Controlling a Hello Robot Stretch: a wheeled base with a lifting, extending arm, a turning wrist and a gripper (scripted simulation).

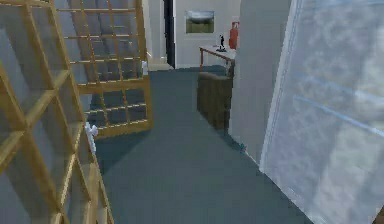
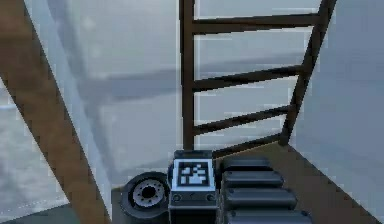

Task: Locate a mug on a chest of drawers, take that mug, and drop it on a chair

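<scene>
The fingers cannot be made out in the arm side view. The gripper (image 2: 148, 196) shows as a round dark body at the bottom edge, just left of a white marker square (image 2: 192, 175) with black marks. Whether it holds anything cannot be told. Right of the marker, the arm (image 2: 256, 192) is a dark ribbed bar rising from the bottom edge. Beyond it stands a dark wooden frame (image 2: 187, 70) with level rungs against a pale surface. A brown beam (image 2: 50, 110) slants across the left of that view.

In the forward view, a glazed door (image 1: 72, 165) with a light wooden grid fills the near left. A second gridded door (image 1: 140, 70) stands a little farther back on the same side. A small white handle (image 1: 92, 130) sits on the nearer door. Blue-grey floor (image 1: 170, 165) runs away down the middle. On the near right is a pale frosted panel (image 1: 335, 120), with a grey wall (image 1: 255, 70) just beyond it. A low dark brown cabinet (image 1: 214, 97) stands against that wall, farther along.

At the far end, right of a dark doorway (image 1: 168, 30), stands a table (image 1: 217, 52). It bears a tall red thing (image 1: 235, 35) and a small dark thing (image 1: 221, 43). Whether either is the mug cannot be told. A landscape picture (image 1: 200, 22) hangs on the wall behind.
</scene>
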